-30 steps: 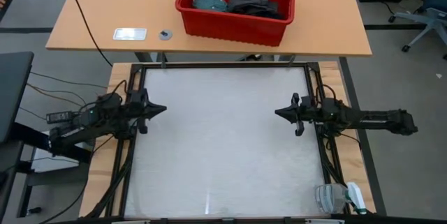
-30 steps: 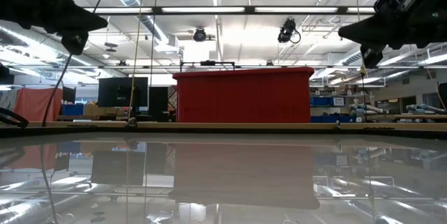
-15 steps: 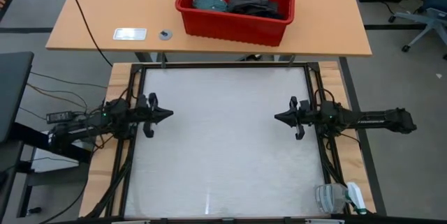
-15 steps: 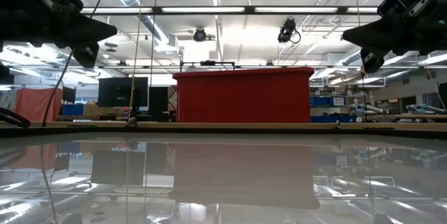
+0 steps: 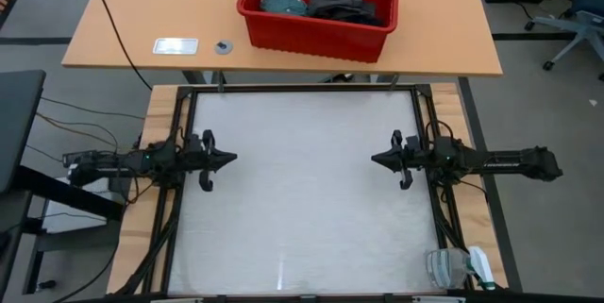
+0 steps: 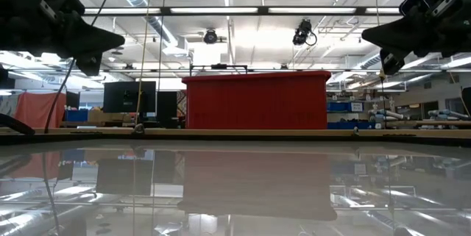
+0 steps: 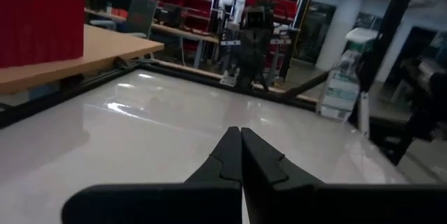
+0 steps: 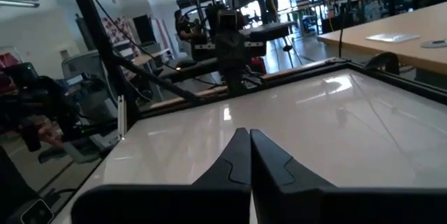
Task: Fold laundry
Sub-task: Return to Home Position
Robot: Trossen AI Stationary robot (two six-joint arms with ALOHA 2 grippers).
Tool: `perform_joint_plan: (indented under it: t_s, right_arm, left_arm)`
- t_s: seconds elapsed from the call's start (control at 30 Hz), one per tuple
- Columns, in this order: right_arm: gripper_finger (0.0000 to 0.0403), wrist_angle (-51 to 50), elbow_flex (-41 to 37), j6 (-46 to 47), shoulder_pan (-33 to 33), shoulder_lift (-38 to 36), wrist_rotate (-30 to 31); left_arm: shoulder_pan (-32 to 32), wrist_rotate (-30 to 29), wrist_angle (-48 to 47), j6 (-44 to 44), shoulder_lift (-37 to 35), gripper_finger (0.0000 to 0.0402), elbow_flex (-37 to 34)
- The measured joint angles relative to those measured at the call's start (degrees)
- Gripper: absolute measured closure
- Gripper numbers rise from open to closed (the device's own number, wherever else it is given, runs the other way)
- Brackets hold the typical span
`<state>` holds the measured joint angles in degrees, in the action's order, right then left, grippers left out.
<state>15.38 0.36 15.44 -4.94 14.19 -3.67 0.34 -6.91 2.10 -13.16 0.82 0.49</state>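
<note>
- At the near right corner of the white table [image 5: 302,199], a clear plastic spray bottle [image 5: 458,267] stands upright at the frame edge, apart from both arms.
- Rest of the white table top is bare and glossy; the low view shows ceiling lights mirrored in it.
- Left arm [image 5: 123,161] reaches in over the table's left edge about halfway up, stretched out level. Left jaws are closed and hold nothing: in the left wrist view the two dark fingers [image 7: 223,161] are pressed flat together, tips pointing across the table toward the other arm.
- Right arm [image 5: 500,161] mirrors it at the right edge, same depth. Right jaws are closed and hold nothing too: right wrist view shows the fingers [image 8: 237,158] touching along their length.
- Both jaws hang above the surface, well apart, pointing at each other.
- Beyond the white table stands a wooden table [image 5: 142,29].
- On it, toward the left, a small white card [image 5: 176,46] with a small round grey thing [image 5: 223,46] just beside it.
- Farther right on it, a red bin [image 5: 316,37].
- The laundry is inside the bin: a teal-green piece [image 5: 283,1] toward its left, a charcoal grey piece [image 5: 340,3] bunched next to it, touching. Other pieces cannot be made out.
</note>
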Motion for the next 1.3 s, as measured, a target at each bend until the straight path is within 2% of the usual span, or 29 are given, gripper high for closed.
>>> perform_joint_plan:
  t_s: [0.1, 0.27, 0.47, 1.3]
  right_arm:
    - [0.0395, -0.40, 0.00, 0.00, -0.44, 0.16, 0.27]
    - [0.0375, -0.50, 0.00, -0.02, -0.44, 0.16, 0.39]
    - [0.0369, -0.50, 0.00, -0.10, -0.44, 0.16, 0.43]
    - [0.0369, -0.50, 0.02, -0.15, -0.44, 0.16, 0.67]
  left_arm:
    - [-0.13, -1.06, -0.14, 0.23, -0.11, 0.0401, 0.00]
    - [-0.09, -1.10, -0.14, -6.87, -0.09, 0.0394, 0.00]
    - [-0.09, -1.08, -0.16, -6.78, -0.09, 0.0381, -0.02]
    - [-0.09, -1.01, -0.16, -6.72, -0.09, 0.0379, -0.07]
